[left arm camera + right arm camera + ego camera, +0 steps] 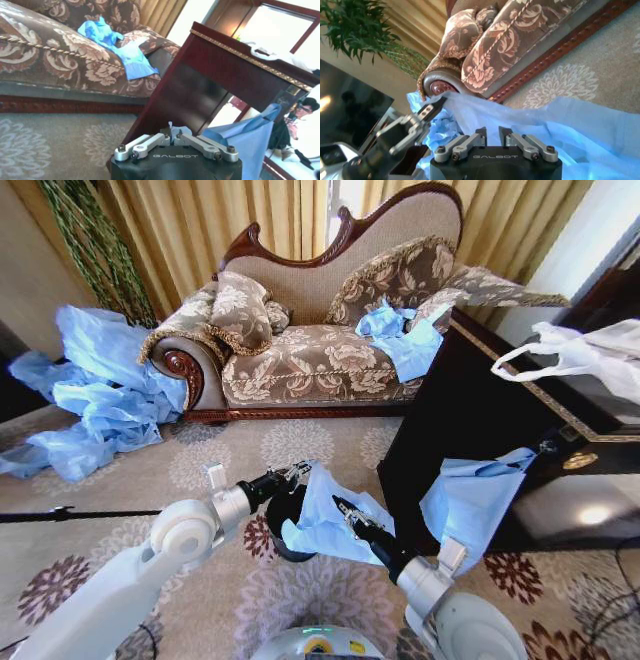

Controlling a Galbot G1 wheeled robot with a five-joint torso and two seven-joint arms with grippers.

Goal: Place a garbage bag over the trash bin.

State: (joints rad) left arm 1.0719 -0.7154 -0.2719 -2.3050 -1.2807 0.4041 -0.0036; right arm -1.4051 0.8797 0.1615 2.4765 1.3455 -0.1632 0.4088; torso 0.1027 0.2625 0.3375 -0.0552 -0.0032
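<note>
- garbage bag (325, 520) draped over the trash bin (277, 525) on the patterned carpet (150, 480), just in front of the robot's base, between the two arms.
- light-blue plastic covering only the right part of the bin; its dark open mouth and wall showing at the bag's left side.
- left gripper (300, 472) at the bag's upper left corner, fingers pinched together on a small tuft of the blue film, seen poking up between the fingertips in the left wrist view (173, 132).
- right gripper (345, 508) pressed against the middle of the bag, near its right side; fingers (481, 132) close together with the blue sheet spread just beyond them, though cannot tell whether any film is caught between.
- left gripper also visible in the right wrist view (434, 106), touching the bag's edge.
- floral sofa (320, 360) behind, with blue plastic lying on its seat.
- heap of blue sheeting (90, 395) on the floor beside the sofa's left arm.
- dark wooden table (500, 430) to the right, a white bag (585, 355) on top and another blue sheet (470, 500) hanging down its front.
</note>
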